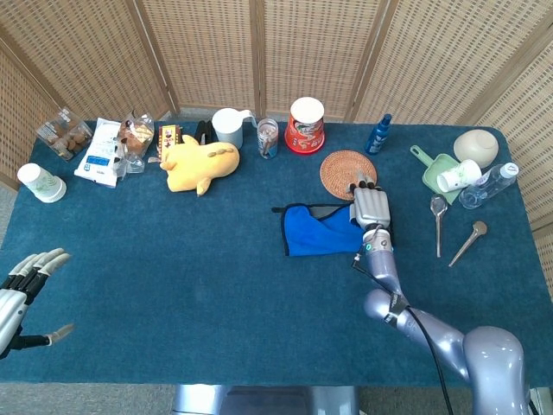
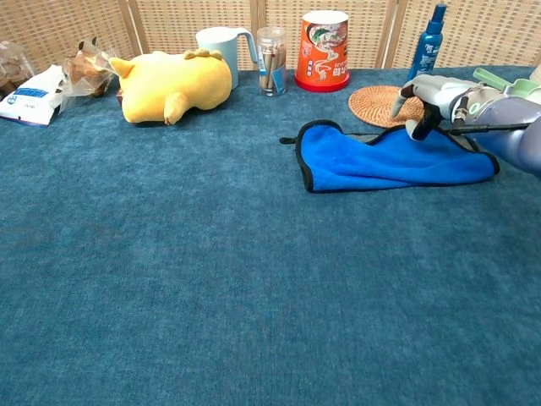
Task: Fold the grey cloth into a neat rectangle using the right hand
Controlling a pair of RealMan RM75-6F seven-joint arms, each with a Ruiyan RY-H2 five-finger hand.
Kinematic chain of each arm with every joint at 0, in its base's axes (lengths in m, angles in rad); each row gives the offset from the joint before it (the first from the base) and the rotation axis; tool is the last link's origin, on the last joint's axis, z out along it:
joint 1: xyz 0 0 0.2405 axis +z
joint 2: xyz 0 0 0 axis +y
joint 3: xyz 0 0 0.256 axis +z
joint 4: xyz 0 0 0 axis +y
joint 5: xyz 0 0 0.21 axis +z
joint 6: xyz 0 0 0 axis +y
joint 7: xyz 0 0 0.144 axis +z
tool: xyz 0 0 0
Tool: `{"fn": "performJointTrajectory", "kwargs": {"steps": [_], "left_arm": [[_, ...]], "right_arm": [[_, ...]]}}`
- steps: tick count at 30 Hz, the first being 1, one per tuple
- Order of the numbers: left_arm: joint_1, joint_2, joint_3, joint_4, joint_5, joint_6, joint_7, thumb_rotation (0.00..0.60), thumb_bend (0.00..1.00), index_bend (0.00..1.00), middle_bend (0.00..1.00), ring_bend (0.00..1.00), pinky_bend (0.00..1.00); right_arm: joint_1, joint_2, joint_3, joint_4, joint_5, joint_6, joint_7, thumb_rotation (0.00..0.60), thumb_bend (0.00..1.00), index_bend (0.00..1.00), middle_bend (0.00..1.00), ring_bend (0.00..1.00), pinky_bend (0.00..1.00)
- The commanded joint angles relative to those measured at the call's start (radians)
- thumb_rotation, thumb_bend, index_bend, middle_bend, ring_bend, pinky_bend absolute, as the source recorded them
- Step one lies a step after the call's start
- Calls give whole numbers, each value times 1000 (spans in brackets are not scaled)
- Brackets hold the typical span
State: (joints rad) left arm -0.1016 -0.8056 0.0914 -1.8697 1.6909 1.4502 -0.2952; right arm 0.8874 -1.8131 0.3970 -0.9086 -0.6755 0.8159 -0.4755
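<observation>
Red cup (image 1: 305, 124) with unreadable print, blue cloth (image 2: 393, 160) with dark trim, folded, rumpled, mid-counter (image 1: 173, 259), right robot hand (image 2: 425, 99) fingers curled at its far edge, grasp unclear, left robot hand (image 1: 22, 290) open, empty.

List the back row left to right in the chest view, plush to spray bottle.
Yellow plush → white mug → clear jar → red cup → woven coaster → blue spray bottle.
</observation>
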Motion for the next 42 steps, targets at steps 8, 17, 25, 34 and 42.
{"fn": "performJointTrajectory", "kwargs": {"steps": [8,17,25,34,42], "left_arm": [[0,0,0,0,1,-1,0,600,237,67,0,0,62],[1,0,-1,-2,1,1,0,600,238,67,0,0,62],[2,1,-1,-1,2,3,-2,600,237,67,0,0,62],[3,2,-1,-1,3,5,-3,600,236,67,0,0,62],[5,3,-1,-1,6,9,-4,600,237,67,0,0,62]], "right_arm": [[0,19,-7,-24,12,-4,-6,600,453,324,0,0,239],[0,13,-13,-16,-2,5,15,600,453,381,0,0,239],[-3,2,-24,6,-28,2,41,600,454,485,0,0,234],[-3,23,-35,-21,-24,-19,26,600,413,280,0,0,187],[-6,19,-37,-19,-43,-8,51,600,408,406,0,0,188]]}}
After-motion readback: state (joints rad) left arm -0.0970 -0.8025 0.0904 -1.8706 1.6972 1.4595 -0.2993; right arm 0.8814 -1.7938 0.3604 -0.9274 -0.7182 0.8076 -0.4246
